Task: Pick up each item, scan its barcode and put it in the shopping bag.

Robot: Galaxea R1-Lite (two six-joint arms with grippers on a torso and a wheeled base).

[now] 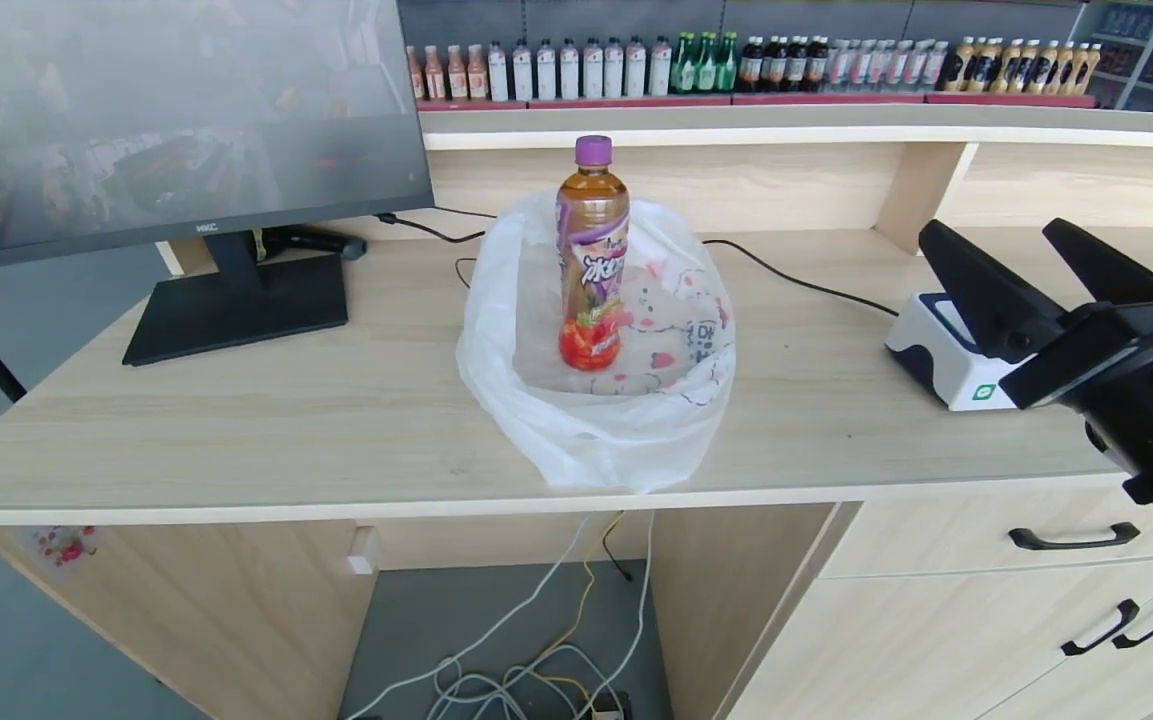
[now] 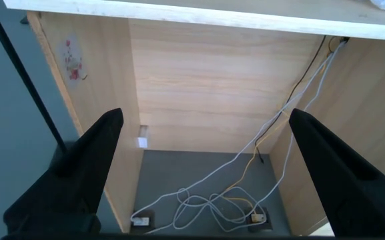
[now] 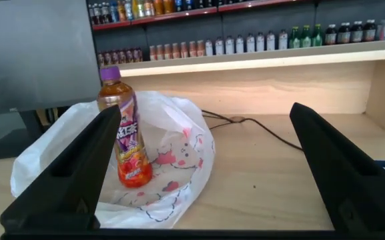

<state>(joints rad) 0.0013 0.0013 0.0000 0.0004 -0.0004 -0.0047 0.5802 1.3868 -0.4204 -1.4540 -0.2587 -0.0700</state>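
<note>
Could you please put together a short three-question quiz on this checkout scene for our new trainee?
1. True or false: the bottle lies on its side beside the shopping bag.
2. Which is nearest the right gripper? A bottle, B scanner, C shopping bag.
3. Fill in: the left gripper is ____ and faces the cables under the counter.
Key: 1 false, it stands upright inside the bag. 2 B. 3 open.
</note>
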